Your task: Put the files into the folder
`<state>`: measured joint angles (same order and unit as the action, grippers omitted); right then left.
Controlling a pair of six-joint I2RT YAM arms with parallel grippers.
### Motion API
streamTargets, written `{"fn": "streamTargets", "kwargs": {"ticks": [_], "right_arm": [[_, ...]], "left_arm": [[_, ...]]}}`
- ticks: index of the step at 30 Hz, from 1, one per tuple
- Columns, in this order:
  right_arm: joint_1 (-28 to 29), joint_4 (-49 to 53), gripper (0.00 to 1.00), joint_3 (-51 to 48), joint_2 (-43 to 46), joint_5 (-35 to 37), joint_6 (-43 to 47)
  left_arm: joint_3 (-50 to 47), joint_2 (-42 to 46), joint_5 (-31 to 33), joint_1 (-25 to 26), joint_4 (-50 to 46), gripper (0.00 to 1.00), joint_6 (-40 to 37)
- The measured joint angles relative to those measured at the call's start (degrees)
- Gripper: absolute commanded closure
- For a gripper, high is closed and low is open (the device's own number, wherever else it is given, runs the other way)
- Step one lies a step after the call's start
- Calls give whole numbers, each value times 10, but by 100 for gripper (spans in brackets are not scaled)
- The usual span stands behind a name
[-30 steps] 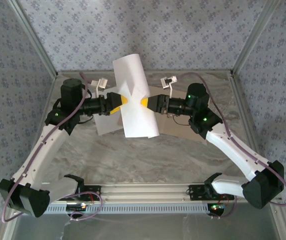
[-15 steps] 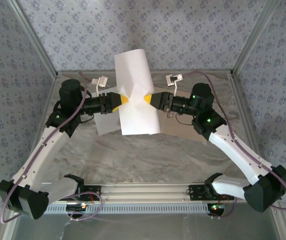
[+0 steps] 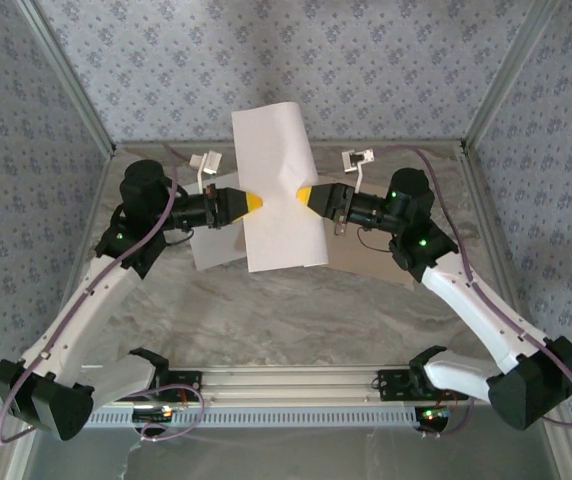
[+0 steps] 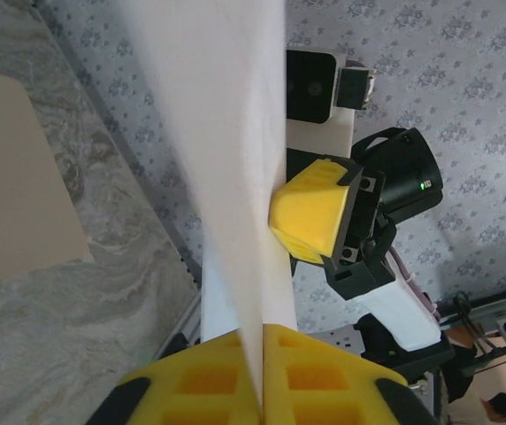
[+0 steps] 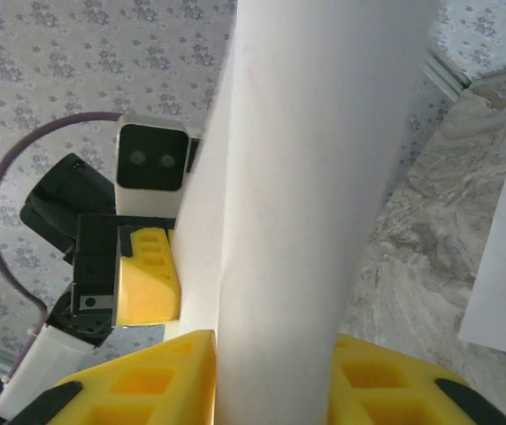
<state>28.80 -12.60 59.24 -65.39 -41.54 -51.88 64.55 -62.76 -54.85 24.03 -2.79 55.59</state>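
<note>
Colours only:
- raised sheet [image 3: 276, 190]: plain white, no print
- second sheet [image 3: 211, 250]: also white
- folder [image 3: 363, 262]: flat tan-brown, unmarked
- tabletop [image 3: 296, 310]: grey marble look with paler veins
- left hand [image 3: 255, 203] and right hand [image 3: 304, 194]: yellow fingers, black housings
- left arm [image 3: 86, 290] and right arm [image 3: 476, 300]: white links, black joints, small green lights
- cable [image 5: 67, 117]: purple
- wrist camera [image 5: 151, 158]: white shell, black face
- walls [image 3: 266, 60]: pale blue-grey with a small repeating floral print
- frame rails [image 3: 286, 380]: bare silver metal
</note>
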Motion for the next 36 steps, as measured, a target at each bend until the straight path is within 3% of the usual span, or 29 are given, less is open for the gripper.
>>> {"fn": "streamTargets", "kwargs": {"ticks": [5,7,16,21,28,36], "right_arm": [[-9,-7,65,-20,12,2,-8],[-12,-11,60,-28,14,2,-14],[-43,-64,15,-70,19,-12,-72],[-86,-114,0,-131,25,-24,-156],[-130,-298,0,-221,1,-43,-355],[-143,-423,0,-248,-17,-48,-499]], "left_arm": [[1,0,2,0,-2,98,0],[2,0,2,0,-3,100,0],[37,-10,7,0,-31,100,-3],[100,-25,17,0,-78,100,-9],[147,-77,22,22,-101,100,0],[206,-149,24,58,-103,100,18]]}}
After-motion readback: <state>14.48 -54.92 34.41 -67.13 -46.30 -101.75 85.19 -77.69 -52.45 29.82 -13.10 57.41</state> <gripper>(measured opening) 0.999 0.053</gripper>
